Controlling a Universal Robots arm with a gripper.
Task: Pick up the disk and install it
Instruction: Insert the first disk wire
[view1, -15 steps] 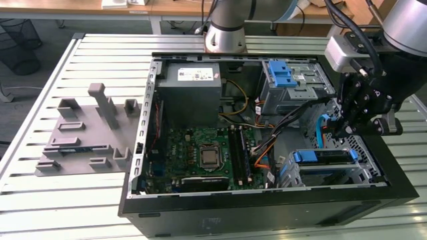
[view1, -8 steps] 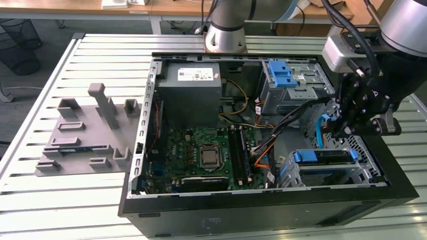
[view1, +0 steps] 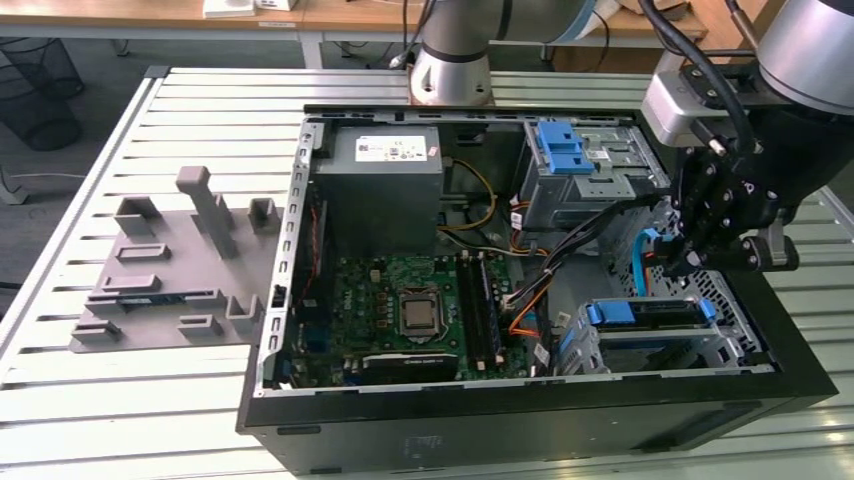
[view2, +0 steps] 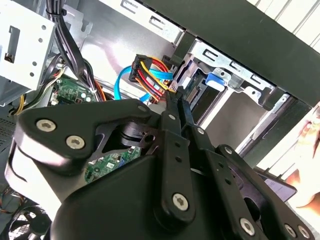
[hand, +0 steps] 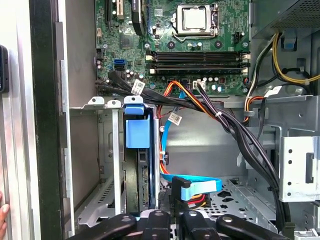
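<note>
An open computer case (view1: 534, 420) lies on its side on the slatted desk (view1: 200, 400), and the arm's fingers (view1: 701, 262) hang inside it, at the end on the exterior view's right. In the second wrist view the two black fingers (view2: 176, 107) are drawn together with almost no gap, their tips right at a bundle of red, yellow and orange wires (view2: 152, 75) and a connector at the back of a drive cage; whether they pinch anything there cannot be told.

The disk (hand: 137, 165) stands on edge in the metal cage (hand: 112, 150), its blue frame tab (hand: 137, 131) at the cage mouth. In the first wrist view it sits just beside the fingertips (hand: 177, 192), apart from them, with a blue flat cable (hand: 197, 186) running between. In the exterior view the disk's blue frame (view1: 650, 312) lies just below the fingers. A grey power box (view1: 380, 165) sits at the far end of the case, and a grey moulded tray (view1: 174, 270) rests on the desk beside it.
</note>
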